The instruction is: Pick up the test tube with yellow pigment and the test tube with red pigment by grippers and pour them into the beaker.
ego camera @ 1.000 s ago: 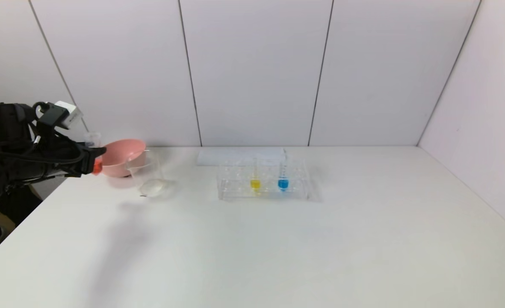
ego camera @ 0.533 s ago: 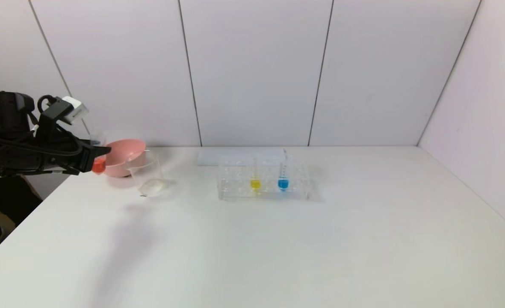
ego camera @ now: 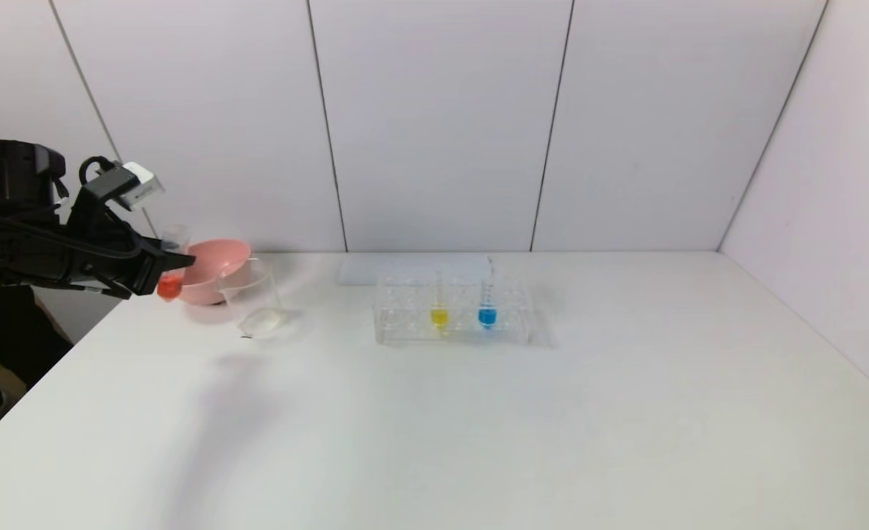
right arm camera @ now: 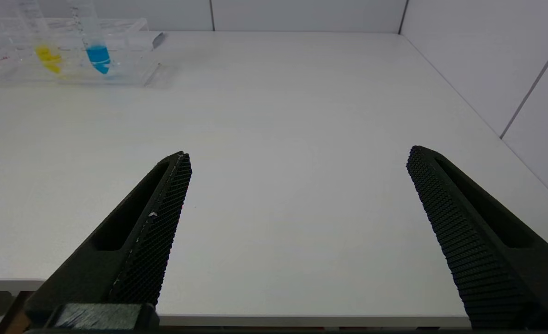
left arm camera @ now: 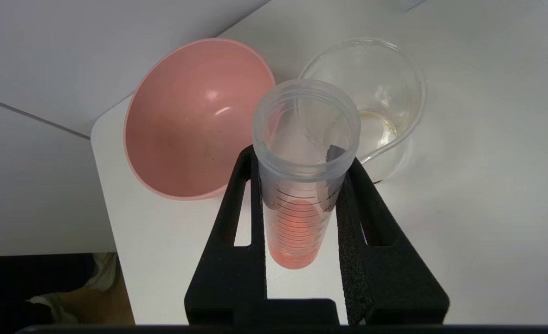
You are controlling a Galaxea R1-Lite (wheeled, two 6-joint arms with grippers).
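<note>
My left gripper [ego camera: 173, 266] is shut on the test tube with red pigment [ego camera: 171, 274], held above the table's far left corner beside the pink bowl. In the left wrist view the tube [left arm camera: 301, 185] stands between the black fingers [left arm camera: 236, 222], red liquid at its bottom, mouth open. The clear beaker [ego camera: 254, 298] stands just right of the bowl and also shows in the left wrist view [left arm camera: 385, 106]. The test tube with yellow pigment [ego camera: 439, 309] stands in the clear rack, also seen in the right wrist view [right arm camera: 46, 51]. My right gripper [right arm camera: 297, 195] is open and empty at the table's near edge.
The pink bowl [ego camera: 217, 269] sits behind the beaker near the back left corner. The clear rack [ego camera: 452, 313] at mid-table also holds a blue-liquid tube [ego camera: 487, 305]. A white sheet [ego camera: 405, 266] lies behind the rack. Walls close the back and right.
My left gripper with the red tube has risen a little and moved slightly right toward the bowl and beaker, and the tube has tilted more. Nothing else moved.
</note>
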